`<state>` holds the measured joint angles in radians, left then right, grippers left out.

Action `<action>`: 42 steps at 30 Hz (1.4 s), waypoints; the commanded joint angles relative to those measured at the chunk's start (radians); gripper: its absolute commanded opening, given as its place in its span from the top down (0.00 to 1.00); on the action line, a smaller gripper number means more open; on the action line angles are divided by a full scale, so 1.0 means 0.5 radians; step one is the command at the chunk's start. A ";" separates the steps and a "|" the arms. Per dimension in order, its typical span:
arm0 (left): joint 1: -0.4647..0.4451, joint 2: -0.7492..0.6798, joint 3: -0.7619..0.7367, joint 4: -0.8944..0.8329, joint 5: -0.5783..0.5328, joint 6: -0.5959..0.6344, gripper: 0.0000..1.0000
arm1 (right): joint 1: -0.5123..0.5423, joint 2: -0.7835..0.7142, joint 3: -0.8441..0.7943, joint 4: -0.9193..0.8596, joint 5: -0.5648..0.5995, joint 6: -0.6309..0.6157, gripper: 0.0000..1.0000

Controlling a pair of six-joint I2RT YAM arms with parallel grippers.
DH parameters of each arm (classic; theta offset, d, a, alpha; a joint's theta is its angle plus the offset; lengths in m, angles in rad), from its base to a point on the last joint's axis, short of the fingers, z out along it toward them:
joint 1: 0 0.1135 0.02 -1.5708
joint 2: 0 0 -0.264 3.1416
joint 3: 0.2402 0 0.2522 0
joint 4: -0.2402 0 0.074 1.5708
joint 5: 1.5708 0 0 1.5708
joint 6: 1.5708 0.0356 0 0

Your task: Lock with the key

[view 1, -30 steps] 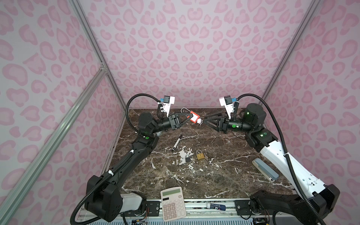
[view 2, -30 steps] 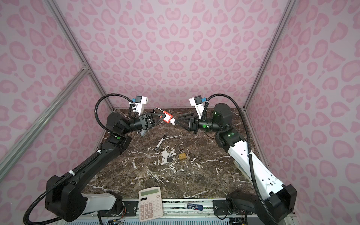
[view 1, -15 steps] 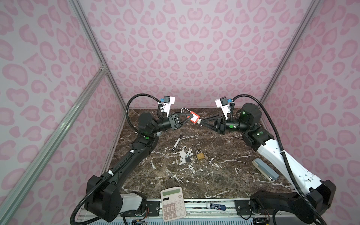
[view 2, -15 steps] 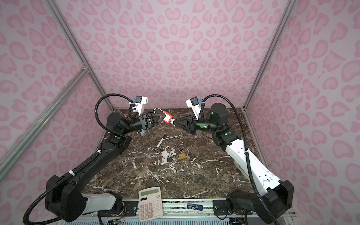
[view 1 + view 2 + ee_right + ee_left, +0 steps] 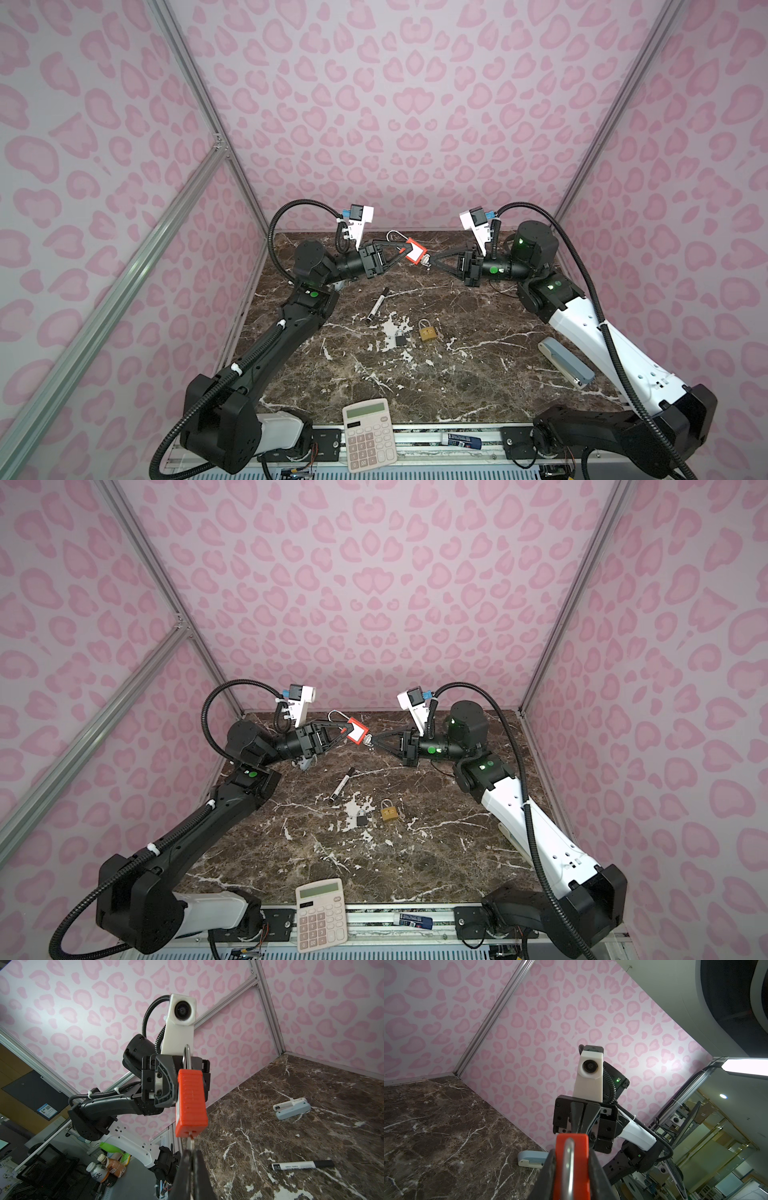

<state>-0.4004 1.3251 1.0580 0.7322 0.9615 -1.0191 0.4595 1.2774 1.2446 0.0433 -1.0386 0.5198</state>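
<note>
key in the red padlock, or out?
In: the key runs into the keyway end of the red padlock, with its bow pinched in the right gripper.

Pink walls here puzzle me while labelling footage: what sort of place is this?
Likely a robot test booth in a lab: patterned panels on aluminium framing enclose a marble-look tabletop, with a left arm and right arm mounted at its front.

The right jaws hide most of the key (image 5: 192,1144), and the left wrist view's edge crops the red padlock (image 5: 581,1163).
</note>
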 commanded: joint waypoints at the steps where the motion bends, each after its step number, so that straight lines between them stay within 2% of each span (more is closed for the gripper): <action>1: 0.010 -0.021 0.012 0.072 -0.055 0.010 0.96 | -0.013 -0.023 -0.023 0.065 -0.020 -0.031 1.00; 25: 0.059 -0.003 0.020 0.059 -0.045 0.018 0.96 | -0.144 -0.192 -0.235 -0.017 -0.008 -0.067 1.00; 29: 0.059 0.029 0.008 -0.038 -0.042 0.093 0.96 | -0.216 -0.237 -0.308 -0.064 0.094 -0.096 1.00; 33: 0.048 0.073 -0.031 -0.388 -0.102 0.393 0.97 | -0.333 -0.276 -0.398 -0.123 0.160 -0.098 1.00; 36: 0.015 0.149 -0.016 -0.801 -0.170 0.691 0.97 | -0.410 -0.308 -0.467 -0.144 0.195 -0.067 1.00; 42: -0.117 0.541 0.248 -1.573 -0.294 1.088 0.97 | -0.558 -0.382 -0.617 -0.208 0.375 -0.036 1.00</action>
<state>-0.4389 1.5352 1.1263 0.1738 0.8398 -0.6254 0.2012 1.0954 0.9588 -0.0532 -0.9073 0.4866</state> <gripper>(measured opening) 0.224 0.048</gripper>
